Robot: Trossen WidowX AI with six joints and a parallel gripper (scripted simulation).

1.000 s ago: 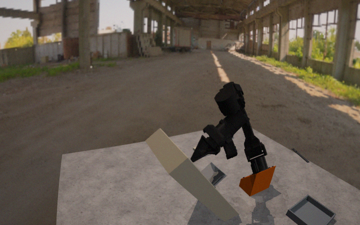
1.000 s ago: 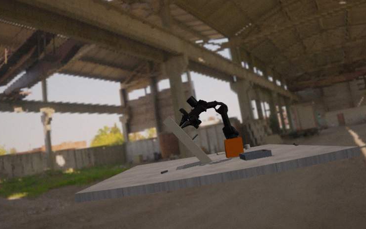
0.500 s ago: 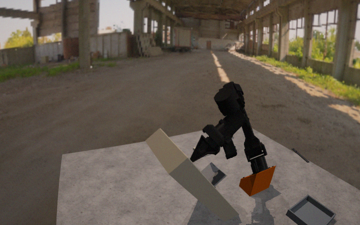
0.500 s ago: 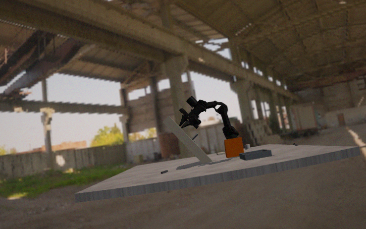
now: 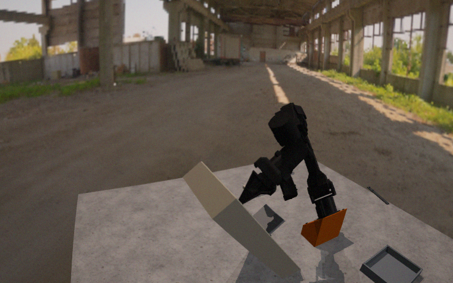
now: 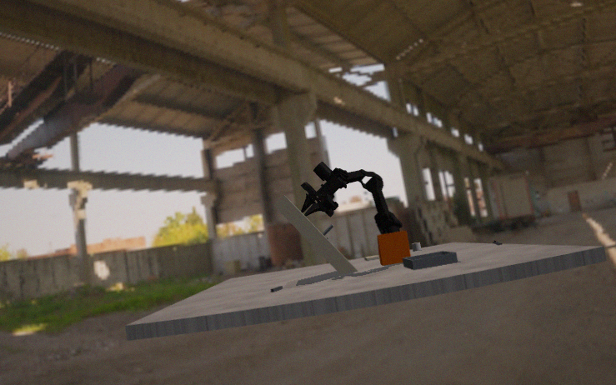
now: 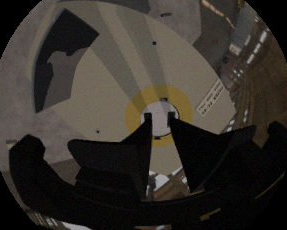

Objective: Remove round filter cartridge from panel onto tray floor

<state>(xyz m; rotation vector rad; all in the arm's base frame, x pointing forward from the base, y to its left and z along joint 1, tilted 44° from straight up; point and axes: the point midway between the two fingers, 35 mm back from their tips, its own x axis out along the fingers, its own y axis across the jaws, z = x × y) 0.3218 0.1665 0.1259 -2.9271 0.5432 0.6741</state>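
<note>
The filter cartridge (image 7: 160, 128) is a pale round face inside a yellow ring on the tilted beige service panel (image 5: 256, 235) (image 6: 317, 237) (image 7: 115, 107). It sits in the panel. Its two slots are visible; the fingertips are just below them in the wrist view. My gripper (image 5: 241, 202) (image 6: 304, 212) (image 7: 160, 121) is open partway, its two tips apart at the cartridge face with nothing gripped. Whether the tips are inside the slots cannot be told. A grey tray (image 5: 391, 267) (image 6: 432, 260) stands on the table beside the orange arm base.
A flat grey plate (image 5: 261, 215) (image 7: 60, 89) stands out at the panel's front, left of the cartridge in the wrist view. The orange base block (image 5: 331, 228) (image 6: 393, 248) carries the arm. A small dark bar (image 5: 377, 195) lies near the table edge. A label (image 7: 209, 97) is on the panel.
</note>
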